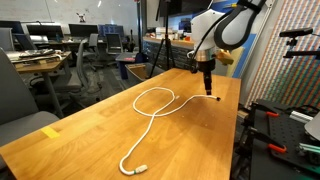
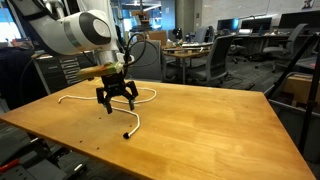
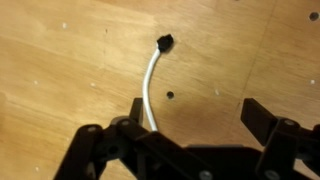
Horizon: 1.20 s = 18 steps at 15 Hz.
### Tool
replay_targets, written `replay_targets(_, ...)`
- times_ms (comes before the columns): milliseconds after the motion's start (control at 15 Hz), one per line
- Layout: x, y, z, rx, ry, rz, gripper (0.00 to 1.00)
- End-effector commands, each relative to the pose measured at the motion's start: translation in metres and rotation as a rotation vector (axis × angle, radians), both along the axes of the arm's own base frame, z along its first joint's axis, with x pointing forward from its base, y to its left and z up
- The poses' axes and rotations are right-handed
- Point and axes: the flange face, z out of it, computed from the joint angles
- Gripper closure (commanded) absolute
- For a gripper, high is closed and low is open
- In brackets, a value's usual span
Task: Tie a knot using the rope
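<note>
The rope (image 1: 152,112) is a thin white cord lying on the wooden table (image 1: 90,135). It forms a loose loop in the middle, and one end rests near the front edge (image 1: 135,168). My gripper (image 1: 207,88) hangs just above the table over the rope's other end, seen in both exterior views (image 2: 118,100). In the wrist view the gripper (image 3: 198,115) is open, with its black fingers (image 3: 262,115) spread wide. The rope (image 3: 150,90) runs past the inside of the left finger up to its dark tip (image 3: 164,42). Nothing is gripped.
A strip of yellow tape (image 1: 50,131) lies near one table edge. Black stands and equipment (image 1: 290,110) crowd the side next to the table. Office chairs and desks (image 2: 215,55) stand beyond it. A small dark hole (image 3: 170,96) marks the tabletop near the rope.
</note>
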Motion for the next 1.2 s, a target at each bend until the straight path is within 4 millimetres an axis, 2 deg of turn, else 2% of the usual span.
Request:
replay_targets(0,-0.007,-0.008,0.001,0.002,-0.001,-0.013,0.0)
replay_targets(67,-0.008,-0.01,0.001,0.003,0.002,-0.017,0.0)
replay_targets(333,-0.007,-0.014,-0.033,-0.014,0.0,-0.108,0.0)
replay_targets(600,-0.018,-0.03,-0.06,-0.023,-0.021,-0.232,0.0)
replay_targets(667,-0.021,-0.036,-0.065,-0.015,-0.042,-0.27,0.23)
replay_targets(800,-0.026,-0.046,-0.07,-0.002,-0.077,-0.33,0.33)
replay_targets(867,-0.029,-0.051,-0.071,0.002,-0.095,-0.357,0.44)
replay_targets(1133,-0.034,-0.065,-0.071,0.024,-0.159,-0.433,0.73)
